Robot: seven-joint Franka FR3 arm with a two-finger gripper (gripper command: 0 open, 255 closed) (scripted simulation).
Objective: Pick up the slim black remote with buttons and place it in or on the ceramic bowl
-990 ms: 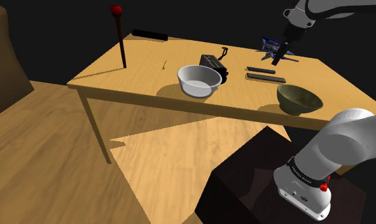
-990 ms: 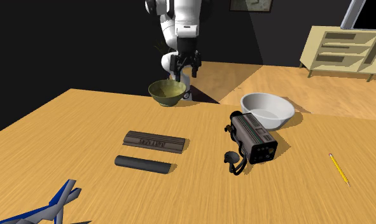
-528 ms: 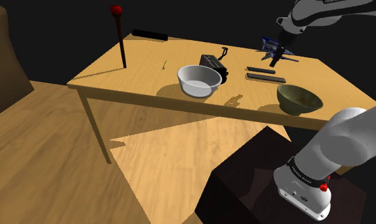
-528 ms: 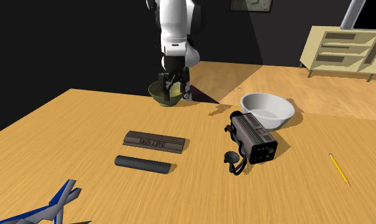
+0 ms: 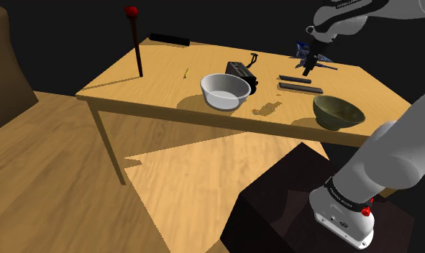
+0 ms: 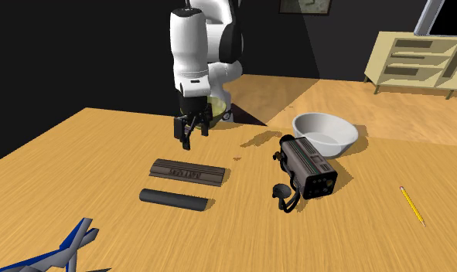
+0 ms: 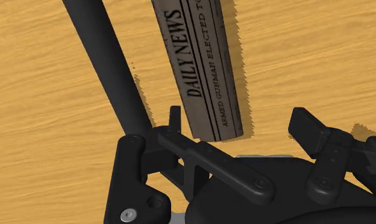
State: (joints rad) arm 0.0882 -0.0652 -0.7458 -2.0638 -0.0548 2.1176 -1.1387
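A wooden table [image 5: 146, 83] is seen, and a white bowl [image 5: 224, 91] and a green bowl [image 5: 338, 112] are set on it. A camera [image 6: 308, 166] is laid just beside the white bowl. A slim black remote [image 6: 175, 198] and a folded newspaper [image 6: 188, 171] are laid side by side, and a pencil [image 6: 411, 205] is left well apart.

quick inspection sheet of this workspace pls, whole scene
surface: wooden table
job's things: slim black remote lies flat beside a folded newspaper; green bowl and white bowl both upright, unclear which is the target
clutter: camcorder, pencil, blue plane-like toy, red-tipped stick
grippers: hand open, above the table by the newspaper, holding nothing
cables: short cord at the camcorder
surroundings: wood floor, pale cabinet, black area behind
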